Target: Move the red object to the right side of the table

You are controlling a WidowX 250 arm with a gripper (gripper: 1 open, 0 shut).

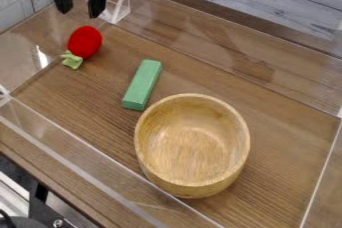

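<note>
Gripper (78, 6) hung with jaws apart, empty, just behind the red object (86, 39), which sat untouched at the table's (267, 92) left end.

My gripper (78, 2) is hanging up in the top-left corner with its jaws spread wide and nothing between them, just above the red object (84, 40), not touching it. That little red fruit sits on the table (267, 92) with its green leafy bit (71, 61) right beside it. The green block (142, 83) lies between it and the wooden bowl (193, 143).
</note>
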